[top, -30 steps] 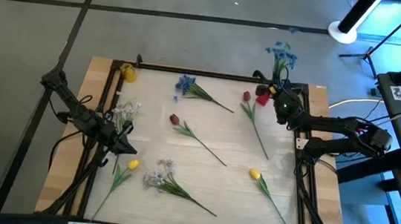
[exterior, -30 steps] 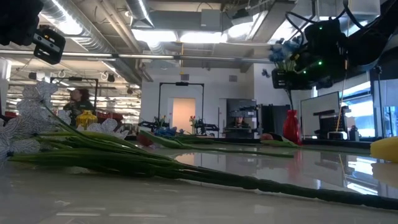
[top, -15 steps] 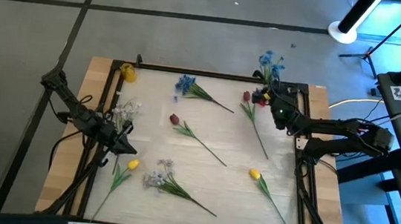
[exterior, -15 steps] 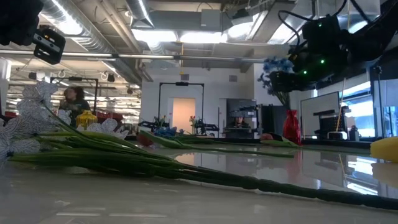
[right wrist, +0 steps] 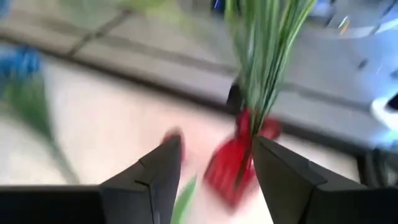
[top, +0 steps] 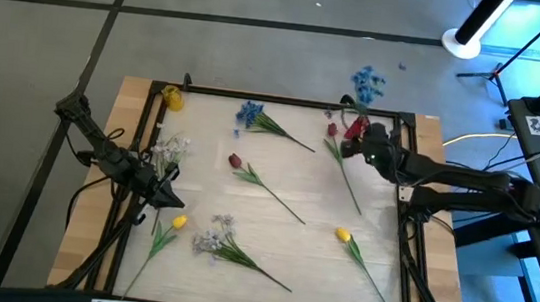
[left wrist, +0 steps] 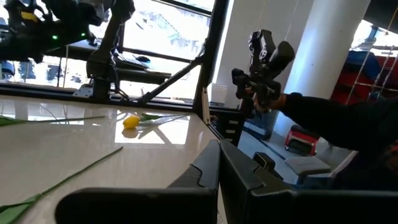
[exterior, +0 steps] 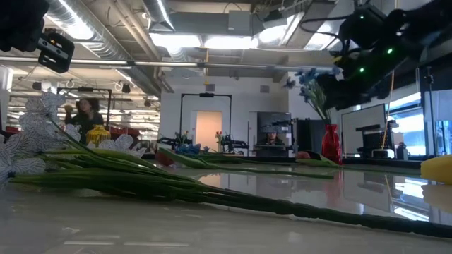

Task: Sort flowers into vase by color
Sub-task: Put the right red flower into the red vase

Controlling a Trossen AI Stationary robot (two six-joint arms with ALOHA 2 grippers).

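A small red vase (top: pixel 356 129) stands at the table's far right corner. A blue flower (top: pixel 364 80) sticks up out of it, its green stem (right wrist: pixel 266 56) in the vase's mouth, its head leaning past the far edge. My right gripper (top: pixel 361 143) is open just beside the vase, with its fingers (right wrist: pixel 283 171) on either side of the vase (right wrist: pixel 231 165) and apart from it. My left gripper (top: pixel 172 200) is shut and waits raised above the table's left. Blue, dark red, yellow and pale flowers lie flat on the table.
On the table lie a blue cluster (top: pixel 249 114), a dark red tulip (top: pixel 235 160), another red one (top: pixel 332 129) beside the vase, yellow tulips (top: pixel 343 235) (top: pixel 178 222) and pale sprays (top: pixel 170 148) (top: pixel 213 238). A yellow thing (top: pixel 171 97) sits at the far left corner.
My right gripper has opened and let go of the blue flower, then drawn back a little and come down. The flower has sunk into the red vase, and its blue head has swung toward the table's left.
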